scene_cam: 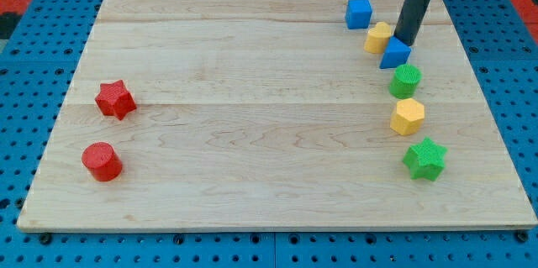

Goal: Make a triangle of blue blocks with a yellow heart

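A blue cube (359, 13) sits near the view's top right. A yellow heart (378, 37) lies just below and right of it. A blue triangular block (394, 53) touches the heart's lower right side. My tip (405, 41) stands at the upper right edge of the blue triangular block, right of the yellow heart, touching or nearly touching both.
A green round block (405, 80), a yellow hexagon (408, 117) and a green star (424, 159) run down the right side. A red star (114, 99) and a red cylinder (102, 161) sit at the view's left. The wooden board (252, 134) lies on a blue pegboard.
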